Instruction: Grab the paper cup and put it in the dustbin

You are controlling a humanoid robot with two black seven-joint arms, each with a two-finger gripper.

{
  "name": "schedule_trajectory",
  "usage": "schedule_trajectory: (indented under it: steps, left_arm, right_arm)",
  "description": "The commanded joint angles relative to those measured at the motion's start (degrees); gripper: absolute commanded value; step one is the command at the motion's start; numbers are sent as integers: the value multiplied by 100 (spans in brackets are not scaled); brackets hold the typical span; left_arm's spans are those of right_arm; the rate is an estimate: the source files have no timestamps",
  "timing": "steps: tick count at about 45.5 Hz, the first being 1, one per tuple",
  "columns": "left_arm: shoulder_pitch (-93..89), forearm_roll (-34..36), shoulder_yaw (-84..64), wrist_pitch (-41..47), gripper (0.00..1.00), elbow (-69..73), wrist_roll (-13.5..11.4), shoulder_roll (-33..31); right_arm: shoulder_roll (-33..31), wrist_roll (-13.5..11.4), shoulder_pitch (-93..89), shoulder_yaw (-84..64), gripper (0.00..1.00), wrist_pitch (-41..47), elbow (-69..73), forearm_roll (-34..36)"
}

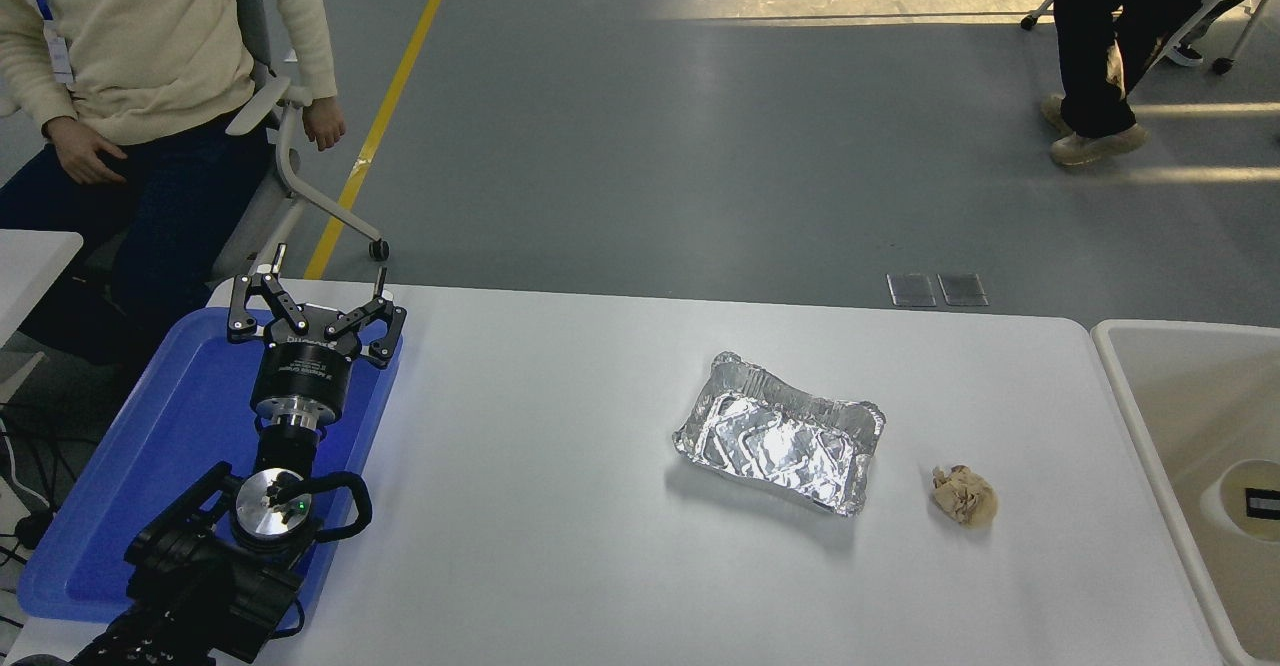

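One paper cup (1248, 499) is held over the dustbin (1140, 416), far from the spread left tool (312, 282)

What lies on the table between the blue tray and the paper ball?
In the head view, only the foil tray lies between the blue tray and paper ball.

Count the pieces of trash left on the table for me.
2: a foil tray at mid-table, and a crumpled paper ball to its right, near the dustbin. The paper cup is still held over the dustbin.
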Motion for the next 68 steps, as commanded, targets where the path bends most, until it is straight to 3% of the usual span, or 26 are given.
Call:
schedule_trajectory:
  steps: [1, 4, 5, 6, 7, 8, 13, 45, 54, 68]
  left_arm:
    - [0, 0, 0, 0, 100, 0, 0, -4]
    - [0, 0, 0, 0, 100, 0, 0, -4]
    - [0, 0, 0, 0, 100, 0, 0, -4]
    - [0, 0, 0, 0, 100, 0, 0, -4]
    - [0, 0, 0, 0, 100, 0, 0, -4]
    - [0, 0, 0, 0, 100, 0, 0, -4]
    - [0, 0, 0, 0, 100, 0, 0, 5]
    - [0, 0, 0, 0, 100, 0, 0, -4]
    - [0, 0, 0, 0, 100, 0, 0, -4]
    - [9, 0, 0, 0, 100, 0, 0, -4]
  right_arm:
    - [142, 3, -136, 4, 0, -102, -56, 65]
    - [160, -5, -163, 4, 13, -137, -73, 74]
    - [160, -5, -163, 4, 21, -146, -91, 74]
    - [160, -5, -171, 4, 46, -155, -100, 82]
    - [160, -5, -172, 13, 78, -181, -100, 100]
    - [160, -5, -172, 31, 100, -190, -117, 152]
    - [160, -5, -215, 101, 100, -164, -196, 408]
    - [160, 12, 215, 163, 100, -111, -205, 452]
    - [344, 197, 426, 171, 100, -76, -170, 460]
    - [415, 223, 787, 250, 100, 144, -161, 460]
